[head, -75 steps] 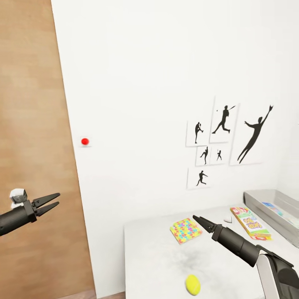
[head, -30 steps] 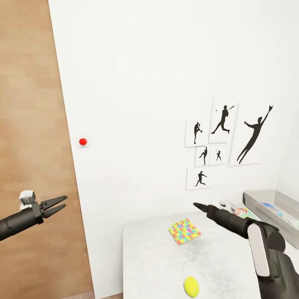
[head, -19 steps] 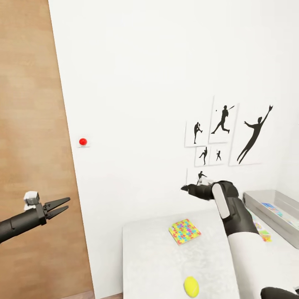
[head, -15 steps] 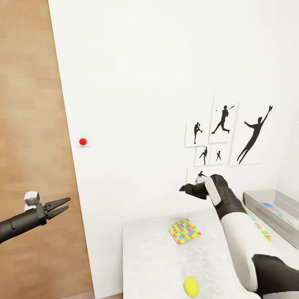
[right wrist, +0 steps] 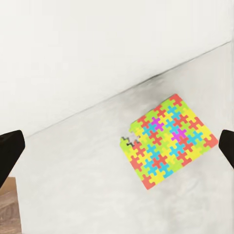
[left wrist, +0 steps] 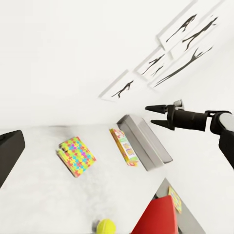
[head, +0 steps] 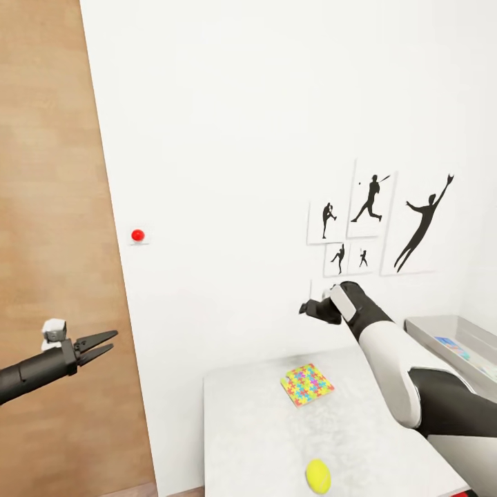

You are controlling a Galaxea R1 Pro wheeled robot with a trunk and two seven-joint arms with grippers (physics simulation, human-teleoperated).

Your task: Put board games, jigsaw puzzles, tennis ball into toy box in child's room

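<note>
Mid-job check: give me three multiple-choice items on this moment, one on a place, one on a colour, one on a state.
1. Where does the tennis ball lie?
A) on the floor
B) on the table, nearer the robot than the jigsaw puzzle
C) on a bed

2. What colour is the round knob on the wall?
A) green
B) blue
C) red

3. How are the right gripper's fingers?
A) shut on the puzzle
B) apart, holding nothing
C) shut on the ball

Answers:
1 B: the head view shows the ball on the table in front of the puzzle.
2 C: the knob is plainly red.
3 B: both wrist views show the fingers spread, with nothing between them.
</note>
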